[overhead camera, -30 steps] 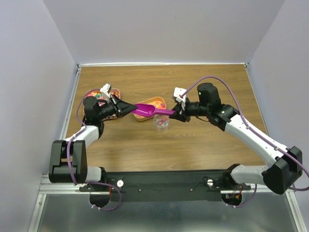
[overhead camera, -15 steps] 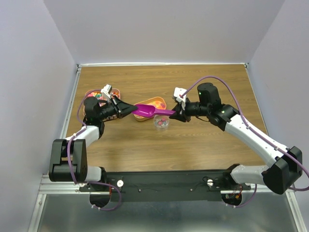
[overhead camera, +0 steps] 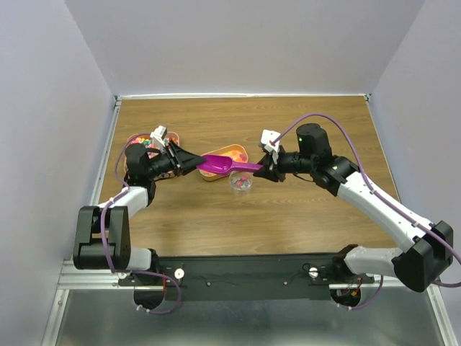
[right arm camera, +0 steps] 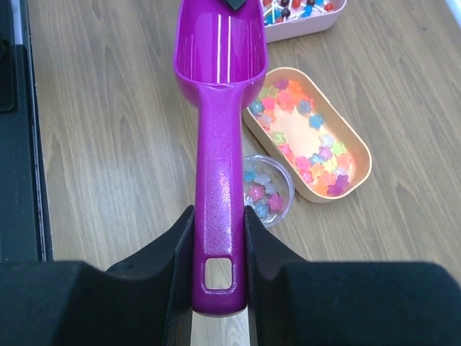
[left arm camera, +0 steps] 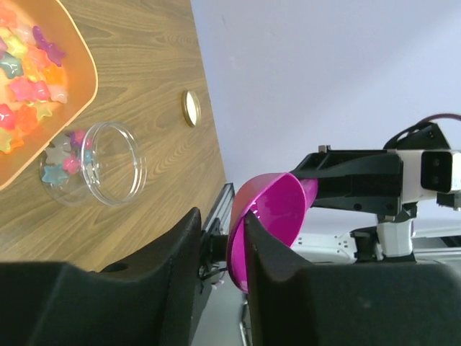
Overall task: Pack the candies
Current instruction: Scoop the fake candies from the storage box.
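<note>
While your right gripper is closed on the flat handle of the magenta plastic scoop, your left gripper stands at the other end, with the rim of the scoop bowl between its fingers. Those jaws are only a little apart. A dark gap shows beside the rim, so I judge that they do not clamp it.

The scoop hangs above the wooden table. Its long axis runs across from one arm to the other, and the bowl, which looks empty, points to your left arm.

The candies, small star-shaped sweets of many colours, lie mostly in the oblong peach-coloured tray. This tray sits just beyond the scoop, on the far side and lower than the bowl. Its long axis runs almost along the scoop, only a little slanted. A few candies are already in the small round clear jar, just on the near side, under the handle.

Only the right gripper holds the scoop firmly, so I think the dip belongs to it: away and down toward the tray.
</note>
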